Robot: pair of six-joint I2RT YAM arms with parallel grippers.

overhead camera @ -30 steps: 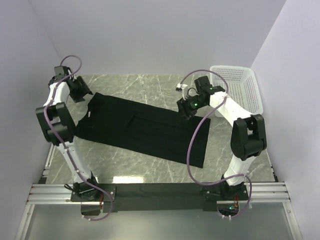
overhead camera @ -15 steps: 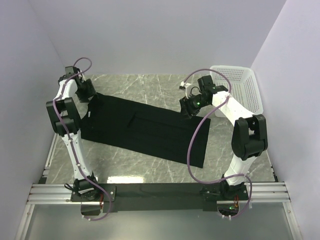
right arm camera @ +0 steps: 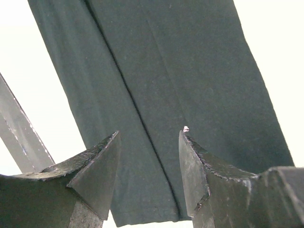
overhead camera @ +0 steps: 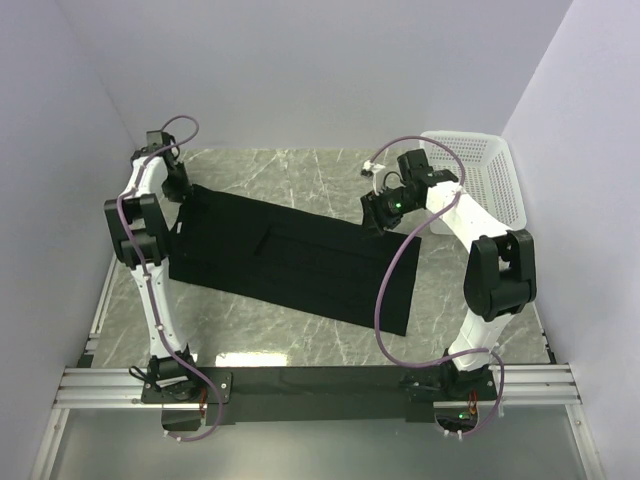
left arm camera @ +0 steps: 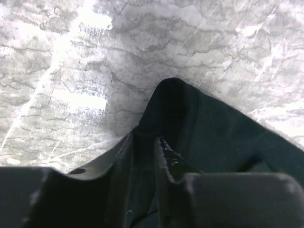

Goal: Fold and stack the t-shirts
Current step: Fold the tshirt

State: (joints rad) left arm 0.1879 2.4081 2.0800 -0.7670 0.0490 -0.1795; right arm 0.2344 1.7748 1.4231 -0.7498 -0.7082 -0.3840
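The black t-shirt [overhead camera: 290,255] lies as a long folded strip, slanting from the far left to the near right of the marble table [overhead camera: 290,165]. My left gripper [overhead camera: 180,192] is at its far left corner. In the left wrist view the left gripper [left arm camera: 144,137] has its jaws drawn close together, with a peak of the t-shirt [left arm camera: 223,133] pinched up between them. My right gripper [overhead camera: 372,215] hovers over the strip's far right edge. In the right wrist view the right gripper [right arm camera: 148,133] is open, with the t-shirt [right arm camera: 180,61] and its fold seam below and nothing between the fingers.
A white perforated basket [overhead camera: 480,175] stands at the far right of the table, just behind the right arm. Grey walls close in the left, right and back. The arms' bases and a metal rail [overhead camera: 320,385] run along the near edge.
The left arm has swung right onto the shirt's far left corner and its jaws have closed on the cloth. The right gripper has barely shifted and stays open.
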